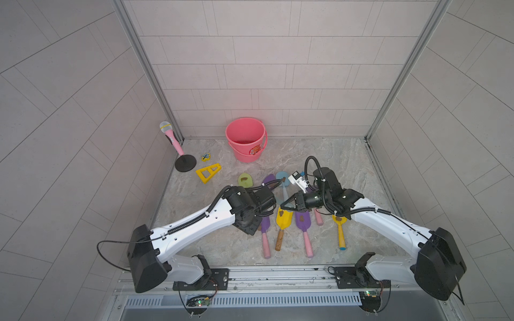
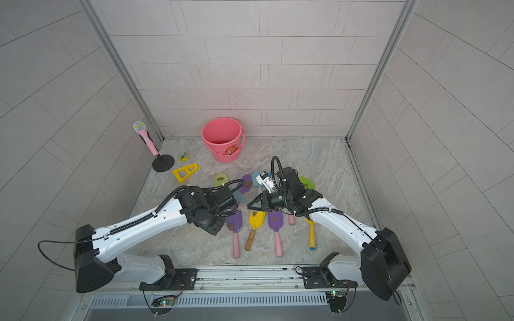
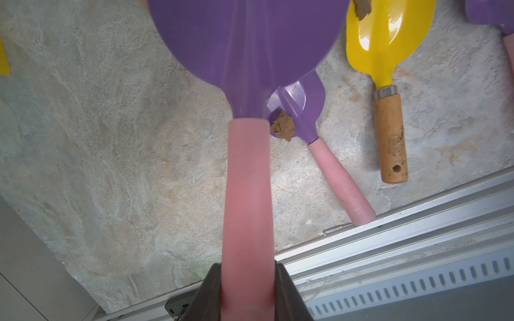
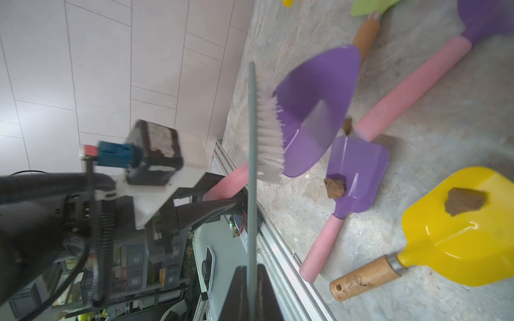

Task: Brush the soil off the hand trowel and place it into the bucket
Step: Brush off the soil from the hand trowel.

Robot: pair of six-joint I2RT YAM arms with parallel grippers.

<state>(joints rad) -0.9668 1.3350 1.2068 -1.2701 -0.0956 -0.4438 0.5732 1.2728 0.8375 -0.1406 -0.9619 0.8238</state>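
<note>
1. Because the left gripper (image 3: pixel 247 278) is clamped on its pink handle, the purple trowel (image 3: pixel 244 41) hangs above the floor with its blade free for brushing.
2. The right gripper (image 4: pixel 251 280) is closed tight on the thin, edge-on back of the brush (image 4: pixel 268 125). Its white bristles lie against the blade's rim at the centre of the right wrist frame, apparently placed to sweep.
3. The bucket (image 1: pixel 246 155) stands upright at the upper centre of both top views, by the back wall and well apart from both grippers.
4. The soil (image 4: pixel 335 187) shows as brown lumps on trowels lying at the right of that frame. None can be made out on the held blade, which is blurred.
5. In both top views the left wrist hides its jaws and most of the held trowel. The blade tip is cut off at the top of the left wrist frame.
</note>
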